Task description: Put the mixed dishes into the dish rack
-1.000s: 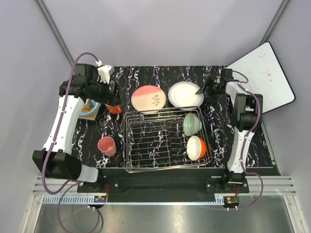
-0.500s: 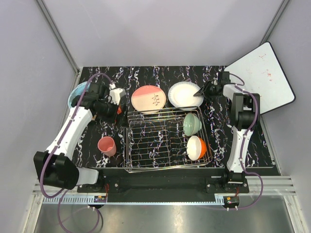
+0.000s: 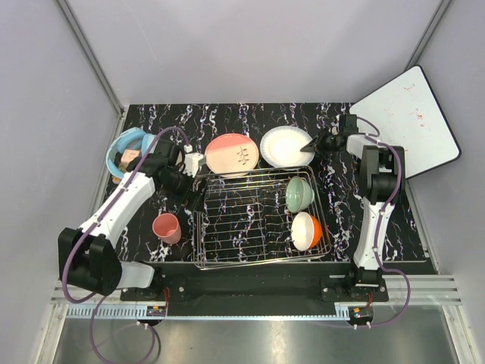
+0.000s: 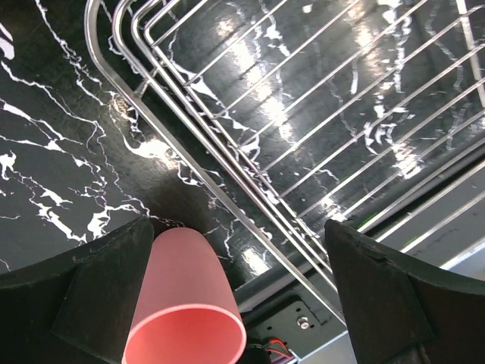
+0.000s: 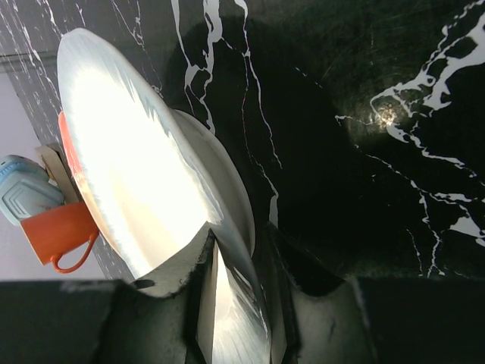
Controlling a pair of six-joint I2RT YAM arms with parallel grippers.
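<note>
Partly loaded: two bowls racked, four pieces out

From above, the dish rack [image 3: 250, 220] holds only the pale green bowl [image 3: 299, 194] and the white-and-orange bowl [image 3: 306, 230], both at its right end; the rest of its grid floor is bare. The salmon-pink plate [image 3: 233, 154] and white plate [image 3: 286, 145] sit on the black marbled table [image 3: 341, 220] just behind the rack, and the pink cup [image 3: 166, 227] stands off its left side. By that count, about a third of the load is in. The left gripper [image 3: 191, 196] hangs by the rack's far-left corner, and the right gripper [image 3: 312, 142] sits at the white plate's right edge. A light blue tub [image 3: 121, 148] at far left contains something too small to name.

At the left wrist, the jaws are spread wide and empty above the rack's corner wires, with the cup's open mouth just beside one finger.

At the right wrist, the fingers [image 5: 178, 277] pinch the white plate's rim from either side — that edge seems tipped up off the table. The orange-red mug [image 5: 64, 235] stands beyond the plate, beside the tub, not yet racked.
</note>
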